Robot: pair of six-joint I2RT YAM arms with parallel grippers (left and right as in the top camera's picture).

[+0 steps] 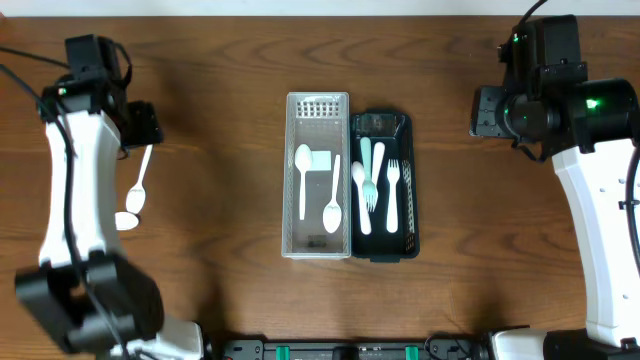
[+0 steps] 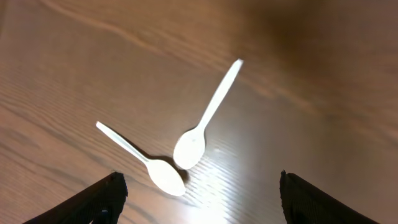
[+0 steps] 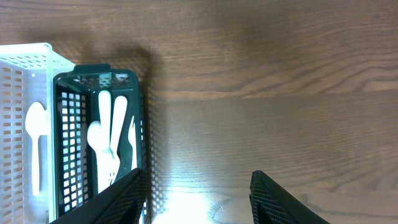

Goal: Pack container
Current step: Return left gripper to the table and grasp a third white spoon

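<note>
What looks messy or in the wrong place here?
Two white spoons lie loose on the table, far left of the baskets, their bowls touching. All other cutlery sits inside the white basket and the dark basket, so those two look left out.

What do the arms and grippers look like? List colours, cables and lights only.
The left arm is a long white link between black joint housings, with a black cable running along it. The right arm has the same white and black build and a black cable, plus green indicator lights near its upper joints. The left gripper and right gripper both have dark, matte, wedge-shaped fingers.
</note>
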